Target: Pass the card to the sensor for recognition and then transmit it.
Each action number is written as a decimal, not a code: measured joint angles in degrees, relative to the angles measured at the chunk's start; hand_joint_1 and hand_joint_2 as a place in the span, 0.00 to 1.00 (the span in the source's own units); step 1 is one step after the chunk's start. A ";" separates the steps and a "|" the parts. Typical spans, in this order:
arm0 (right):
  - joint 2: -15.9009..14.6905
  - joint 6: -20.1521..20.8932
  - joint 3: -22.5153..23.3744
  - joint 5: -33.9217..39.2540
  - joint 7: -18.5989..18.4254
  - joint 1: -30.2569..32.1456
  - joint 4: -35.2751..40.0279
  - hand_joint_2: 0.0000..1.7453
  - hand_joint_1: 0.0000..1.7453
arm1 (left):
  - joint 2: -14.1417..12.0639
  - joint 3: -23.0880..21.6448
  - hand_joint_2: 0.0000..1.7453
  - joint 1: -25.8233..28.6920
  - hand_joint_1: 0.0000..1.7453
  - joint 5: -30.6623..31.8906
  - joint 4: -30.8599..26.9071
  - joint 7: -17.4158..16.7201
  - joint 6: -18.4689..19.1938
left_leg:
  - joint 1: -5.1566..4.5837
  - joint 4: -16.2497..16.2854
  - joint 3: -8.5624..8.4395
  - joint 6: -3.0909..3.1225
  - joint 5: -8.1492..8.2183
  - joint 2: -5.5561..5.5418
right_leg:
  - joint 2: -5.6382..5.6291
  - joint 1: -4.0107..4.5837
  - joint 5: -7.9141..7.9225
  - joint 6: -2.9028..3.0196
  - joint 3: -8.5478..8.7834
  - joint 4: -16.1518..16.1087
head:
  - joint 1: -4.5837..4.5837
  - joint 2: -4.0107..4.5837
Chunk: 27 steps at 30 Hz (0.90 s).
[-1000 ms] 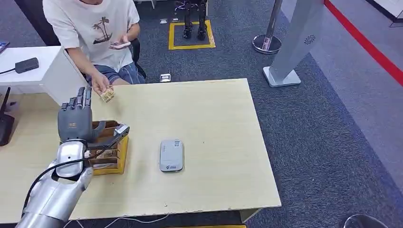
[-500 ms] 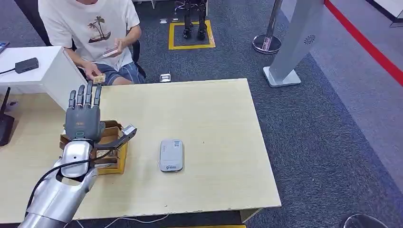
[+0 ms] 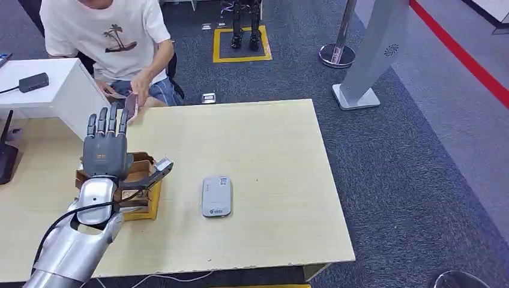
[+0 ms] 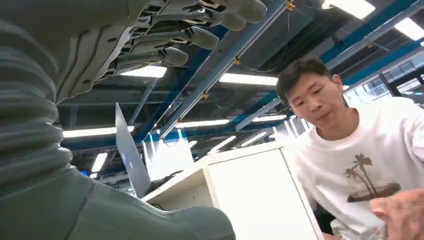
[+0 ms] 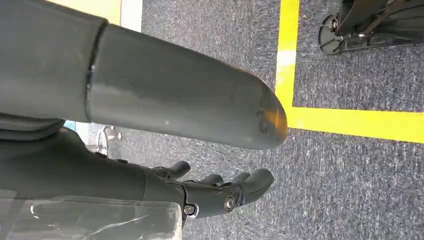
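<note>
Card (image 3: 131,107) in person's hand (image 3: 141,84), beyond box (image 3: 146,201)

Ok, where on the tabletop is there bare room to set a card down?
The pale wooden table is bare across its right half, from the grey rectangular sensor to the right edge, and along the far edge above it. The left side is crowded: the brown-and-yellow cardboard box, the left hand over it, and the person's hand at the far-left corner.

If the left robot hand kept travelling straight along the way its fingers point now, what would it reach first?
Probably the person's hand holding a phone at the table's far edge, just beyond the left robot hand; depth and height are unclear from the head view.
</note>
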<state>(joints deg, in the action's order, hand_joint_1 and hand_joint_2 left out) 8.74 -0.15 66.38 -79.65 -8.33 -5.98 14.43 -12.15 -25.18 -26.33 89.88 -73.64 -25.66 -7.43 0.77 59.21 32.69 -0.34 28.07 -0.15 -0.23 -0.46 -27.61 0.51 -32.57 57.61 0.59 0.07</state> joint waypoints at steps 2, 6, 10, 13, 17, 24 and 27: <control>0.00 -0.11 0.00 0.53 0.00 0.00 0.00 0.00 0.00 | 0.04 -0.83 1.00 0.52 0.00 0.00 -1.06 0.00 0.94 | 0.00 0.00 0.00 0.00 0.00 0.00 | 0.01 0.00 0.00 0.00 0.00 0.00 | 0.00 0.00; 0.02 -0.20 0.09 0.88 0.00 0.00 0.00 0.00 0.00 | 0.26 -3.26 1.00 1.99 0.00 0.00 -3.63 -0.07 2.93 | -0.01 0.00 0.01 0.00 0.00 0.00 | 0.00 0.00 0.00 0.00 0.00 0.00 | -0.02 0.00; 0.02 -0.20 0.15 1.55 0.00 0.00 0.00 0.00 0.00 | 0.92 -5.42 1.00 3.57 0.00 0.00 -6.35 -0.04 3.78 | -0.02 0.00 0.01 0.01 0.01 0.00 | 0.00 0.00 0.00 0.00 0.00 -0.01 | 0.00 0.00; 0.02 -0.50 0.39 2.32 0.15 -0.01 0.00 0.00 0.00 | 1.75 -6.76 1.00 5.25 0.00 -0.07 -8.11 1.78 3.54 | -0.02 0.00 0.01 0.01 0.01 0.00 | 0.01 -0.01 0.00 0.00 0.00 -0.01 | -0.02 0.00; 0.04 -1.27 1.51 3.70 0.18 0.04 0.00 0.00 0.00 | 5.12 -7.17 1.00 11.01 0.00 -0.02 -11.70 7.50 1.48 | -0.04 0.00 0.02 0.04 0.03 0.01 | 0.01 -0.05 -0.02 -0.02 0.00 -0.02 | -0.04 0.00; 0.11 -1.31 2.12 3.74 0.50 0.07 0.00 0.00 0.00 | 7.72 -7.37 1.00 15.82 0.00 -0.02 -15.28 8.57 0.96 | -0.03 0.00 0.02 0.07 0.05 0.01 | 0.02 -0.06 -0.03 -0.04 0.00 -0.03 | 0.00 0.00; 0.11 -1.33 2.43 3.96 0.50 0.05 0.00 0.00 0.00 | 7.69 -7.37 1.00 16.57 0.00 -0.02 -15.82 8.50 1.16 | -0.02 -0.01 0.01 0.04 0.03 0.01 | 0.02 -0.06 -0.01 -0.01 0.01 -0.02 | 0.00 0.00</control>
<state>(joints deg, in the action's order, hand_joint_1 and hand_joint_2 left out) 8.85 -1.49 68.81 -75.69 -7.82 -5.93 14.43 -4.46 -32.55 -9.76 89.85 -89.46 -17.16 -6.27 0.75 59.20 32.70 -0.30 28.10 -0.15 -0.21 -0.51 -27.62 0.50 -32.56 57.59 0.59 0.07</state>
